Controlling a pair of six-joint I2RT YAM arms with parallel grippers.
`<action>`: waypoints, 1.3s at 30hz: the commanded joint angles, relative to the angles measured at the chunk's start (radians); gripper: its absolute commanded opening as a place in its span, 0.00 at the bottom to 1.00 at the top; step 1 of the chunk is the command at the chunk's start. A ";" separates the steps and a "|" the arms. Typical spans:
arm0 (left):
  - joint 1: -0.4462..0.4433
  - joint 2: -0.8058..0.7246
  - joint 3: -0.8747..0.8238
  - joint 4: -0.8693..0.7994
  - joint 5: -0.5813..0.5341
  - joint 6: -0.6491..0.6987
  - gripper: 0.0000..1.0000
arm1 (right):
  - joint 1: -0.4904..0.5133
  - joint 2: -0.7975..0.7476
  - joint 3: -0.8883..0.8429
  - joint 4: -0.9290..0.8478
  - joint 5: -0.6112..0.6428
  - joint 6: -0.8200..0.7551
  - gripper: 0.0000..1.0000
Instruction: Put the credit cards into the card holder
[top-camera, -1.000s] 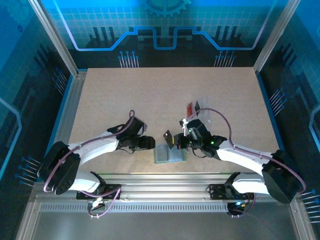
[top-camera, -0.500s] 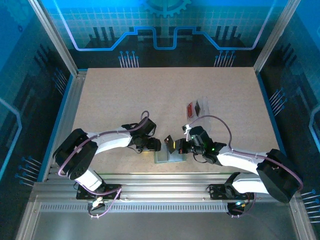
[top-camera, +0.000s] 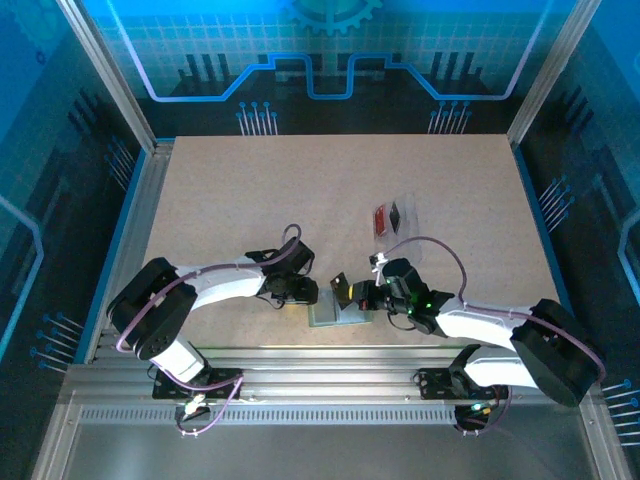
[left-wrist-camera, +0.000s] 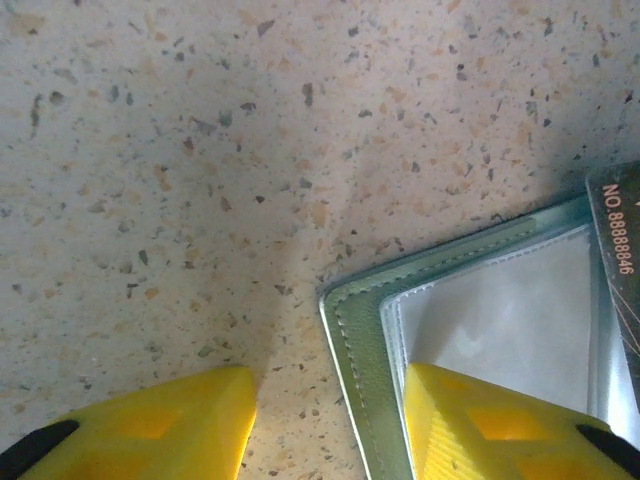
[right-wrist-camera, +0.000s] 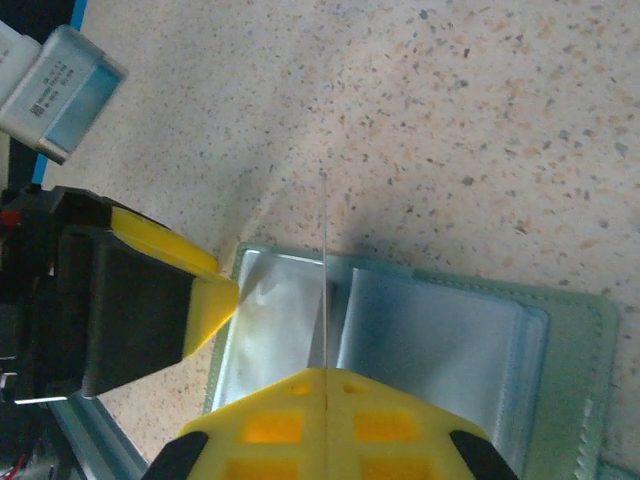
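Now the right gripper (right-wrist-camera: 325, 382) is pinched tight on the black credit card (right-wrist-camera: 325, 262), which stands on its thin edge and points down into the open card holder (right-wrist-camera: 440, 335), its tip over the fold between the two clear pockets. Across from it, the left gripper (left-wrist-camera: 328, 388) is partly open and narrowing: one yellow finger (left-wrist-camera: 160, 425) rests on the bare table (top-camera: 300, 190), the other sits on the holder's inner pocket, with the stitched corner between them. Over the last second the left arm has come down at the holder's left edge, while the right arm has lowered the card toward the sleeve. That looks like bracing for insertion: the holder is steadied and the card is lined up but not yet inside. Well apart, the red credit card (top-camera: 381, 218) lies in a clear plastic pouch (top-camera: 400, 208).
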 joint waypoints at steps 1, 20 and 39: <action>-0.028 0.060 -0.046 0.043 0.034 -0.019 0.45 | 0.011 -0.026 -0.021 0.009 0.014 0.021 0.00; -0.031 0.092 -0.055 0.071 0.045 -0.026 0.42 | 0.011 -0.114 -0.051 -0.126 -0.096 0.003 0.00; -0.030 0.108 -0.063 0.092 0.057 -0.033 0.41 | 0.010 -0.009 0.020 -0.170 -0.139 -0.047 0.00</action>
